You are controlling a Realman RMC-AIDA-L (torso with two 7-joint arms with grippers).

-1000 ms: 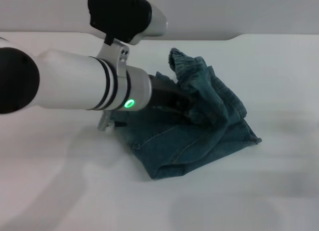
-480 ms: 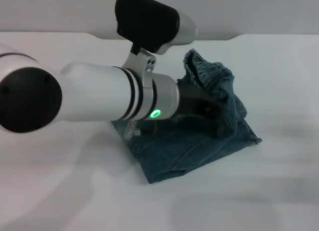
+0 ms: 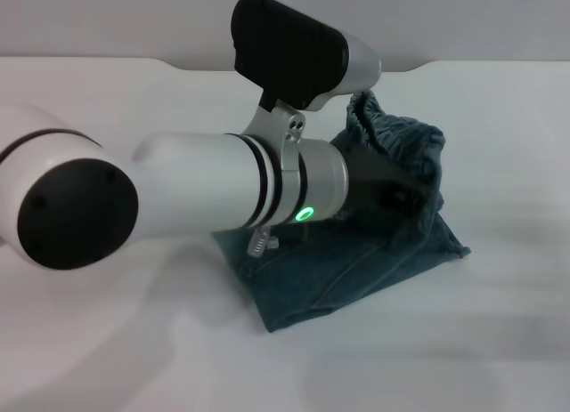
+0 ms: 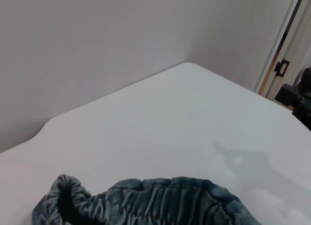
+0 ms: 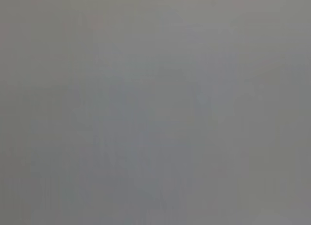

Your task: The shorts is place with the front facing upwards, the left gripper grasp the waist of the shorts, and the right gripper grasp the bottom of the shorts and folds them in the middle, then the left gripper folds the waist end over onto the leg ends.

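Here, left claw (image 3: pixel 401 194) clenched on shorts (image 3: pixel 356 270) waistband, lifted over white table (image 3: pixel 499 323); pale wall behind.

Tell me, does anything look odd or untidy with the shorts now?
Yes. The denim shorts are not flat: the elastic waistband is lifted and bunched above the lower layer, where the left pincer reaches into the cloth. The lower layer lies askew on the white table.

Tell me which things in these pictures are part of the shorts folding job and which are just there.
Part of the job:
- shorts, denim, already doubled over on the table
- waist end, elastic band lifted above the rest
- left gripper, buried in the raised fabric

Just there:
- white table
- wall behind it
- right arm: only its gripper in view
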